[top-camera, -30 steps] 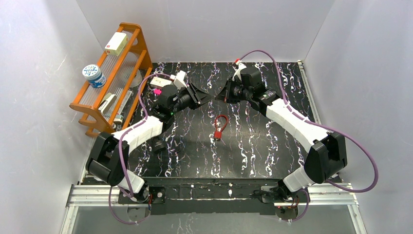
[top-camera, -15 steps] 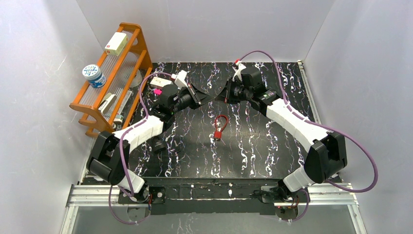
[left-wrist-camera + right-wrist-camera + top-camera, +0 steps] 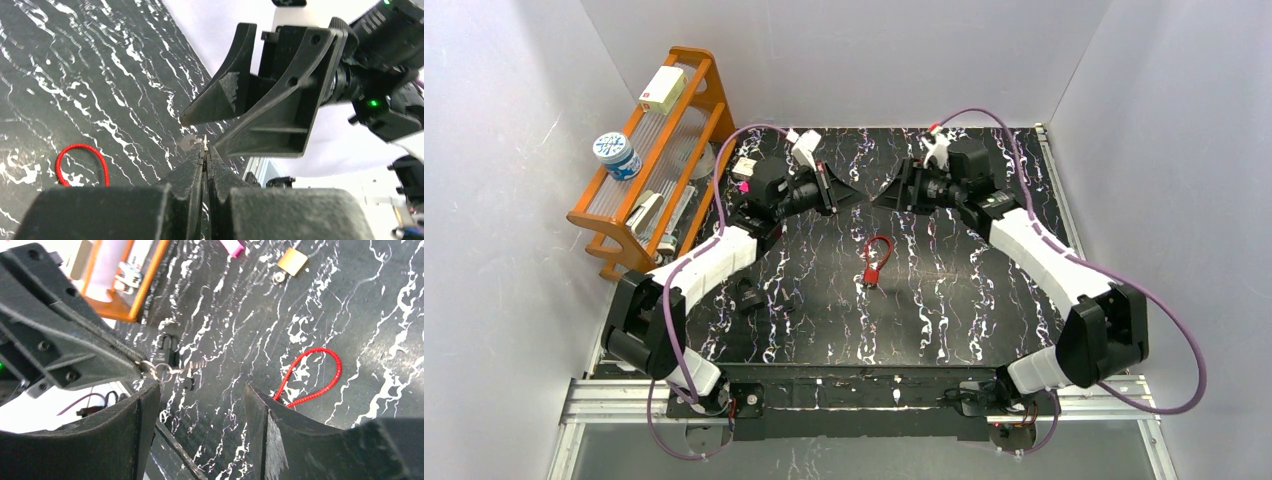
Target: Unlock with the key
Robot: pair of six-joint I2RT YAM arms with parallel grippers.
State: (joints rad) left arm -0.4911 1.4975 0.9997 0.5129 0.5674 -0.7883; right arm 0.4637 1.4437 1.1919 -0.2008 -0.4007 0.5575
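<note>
Arms meet tip to tip over the upper middle of the black, white-veined counter [image 3: 944,320] in the overhead view. The left arm [image 3: 714,258] reaches in from the lower left and the right arm [image 3: 1044,250] from the lower right, their jaws pointing at each other, close but apart. Below them, at the centre of the frame, a red padlock with a red cable shackle [image 3: 874,265] lies on the counter, untouched. A small black padlock [image 3: 749,297] lies left of centre, and an orange wooden rack [image 3: 659,160] stands at the upper left.

From the left wrist, the left jaws are pressed together at the bottom middle, pinching a small silver key ring [image 3: 196,143] at their very tip. The right jaws fill the upper right, spread wide around the ring without gripping it. The red cable loop [image 3: 82,162] shows at the lower left.

From the right wrist, the right jaws stand spread and empty across the bottom. At the left, the left jaws hold the ring, and a small silver key [image 3: 182,372] hangs from it in the air. A brass padlock [image 3: 292,261] lies at the top.

The task looks barely begun. The key is secured in the left jaws, but it is in no keyhole and no lock is held. Carrying it to a lock, steadying the body, inserting and turning all remain. Which padlock it fits I cannot tell.
</note>
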